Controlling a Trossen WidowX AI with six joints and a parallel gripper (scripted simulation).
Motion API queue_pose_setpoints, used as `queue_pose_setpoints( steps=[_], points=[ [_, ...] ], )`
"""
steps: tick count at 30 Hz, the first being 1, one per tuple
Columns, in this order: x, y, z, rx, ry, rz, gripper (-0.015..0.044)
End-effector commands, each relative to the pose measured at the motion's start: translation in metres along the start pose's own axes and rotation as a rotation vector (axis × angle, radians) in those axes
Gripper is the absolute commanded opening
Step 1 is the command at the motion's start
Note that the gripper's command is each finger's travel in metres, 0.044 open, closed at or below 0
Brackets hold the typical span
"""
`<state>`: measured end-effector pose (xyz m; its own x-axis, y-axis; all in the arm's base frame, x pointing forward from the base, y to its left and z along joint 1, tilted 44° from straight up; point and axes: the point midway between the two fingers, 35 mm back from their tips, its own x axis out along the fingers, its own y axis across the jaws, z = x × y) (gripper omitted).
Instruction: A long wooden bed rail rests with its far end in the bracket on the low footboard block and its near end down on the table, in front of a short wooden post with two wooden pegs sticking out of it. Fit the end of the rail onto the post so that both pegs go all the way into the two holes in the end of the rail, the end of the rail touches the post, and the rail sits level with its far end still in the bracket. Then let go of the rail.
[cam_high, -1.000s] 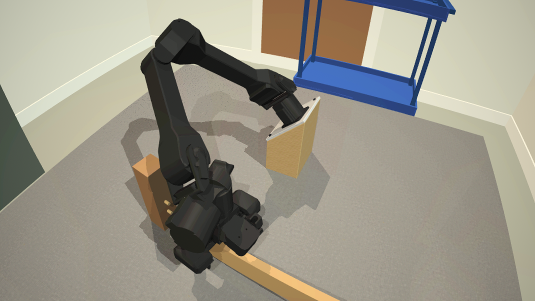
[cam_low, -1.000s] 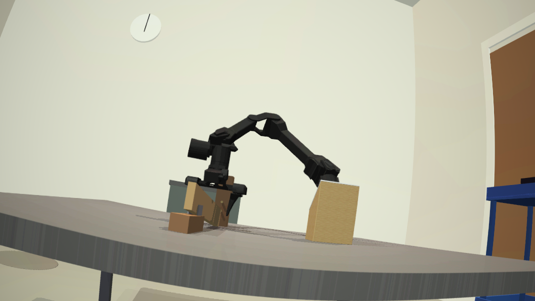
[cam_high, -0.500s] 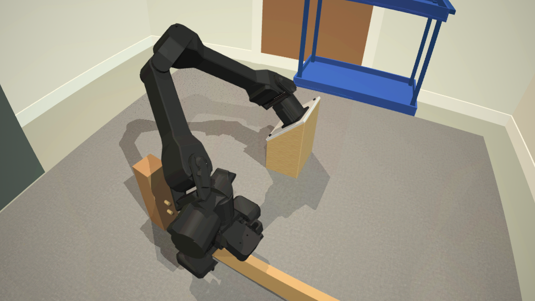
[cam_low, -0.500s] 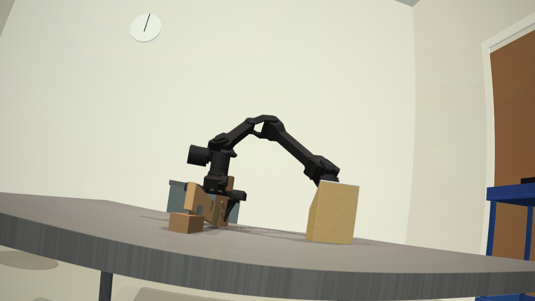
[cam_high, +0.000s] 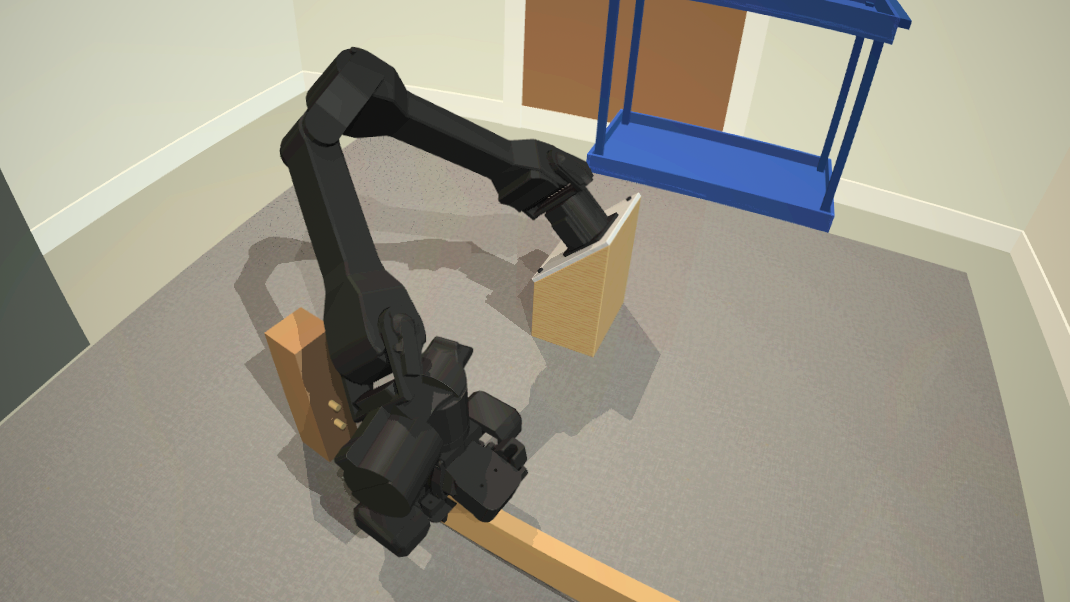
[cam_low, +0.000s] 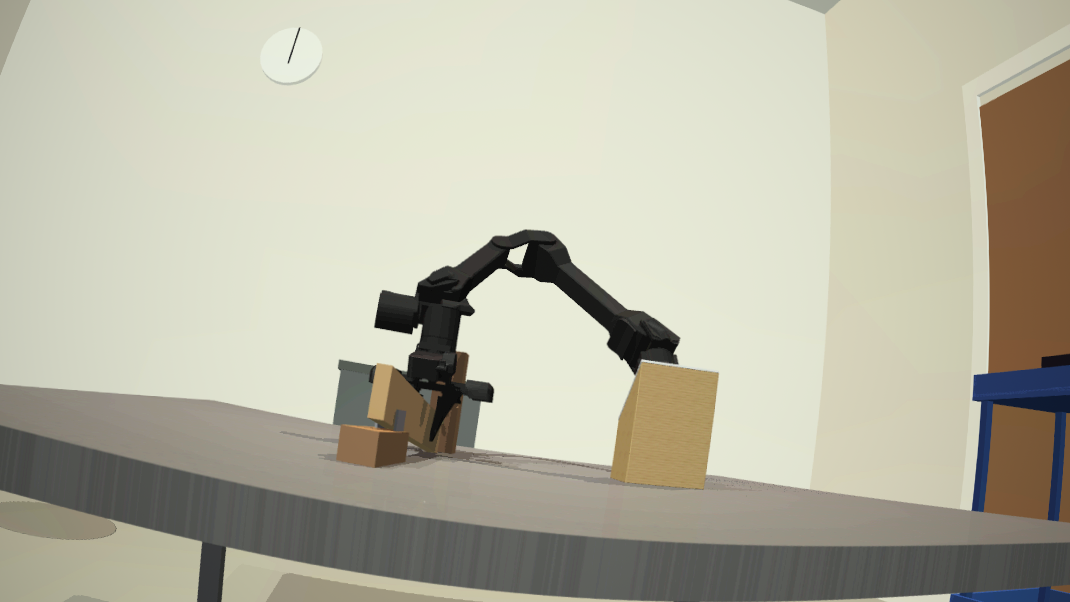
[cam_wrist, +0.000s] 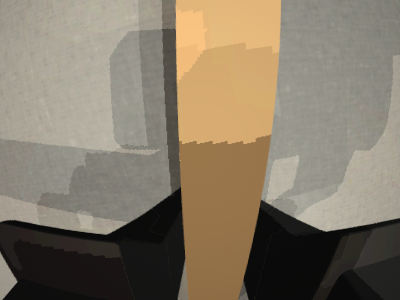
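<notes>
The long light-wood rail slopes down from the low footboard block toward the table near the post. A grey bracket piece shows beside its far end. The brown post stands upright; two pegs stick out of it, bare. My gripper points down and is shut on the rail, a finger against each side in the wrist view. The rail's near end and its holes are hidden under the gripper in the top view.
The arm's wooden base box stands on the table, away from the rail. My forearm and wrist hang close beside the post. A blue cart and a grey-green cabinet are beyond the table.
</notes>
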<state>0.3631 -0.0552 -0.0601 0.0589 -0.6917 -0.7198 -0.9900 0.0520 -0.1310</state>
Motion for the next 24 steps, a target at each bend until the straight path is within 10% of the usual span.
queue_pose_setpoints(
  steps=[1, 24],
  points=[
    [0.0004, 0.0002, -0.0005, -0.002, 0.005, -0.001, 0.0006],
    [-0.0055, -0.0002, 0.0003, -0.002, 0.005, -0.001, 0.0]
  ],
)
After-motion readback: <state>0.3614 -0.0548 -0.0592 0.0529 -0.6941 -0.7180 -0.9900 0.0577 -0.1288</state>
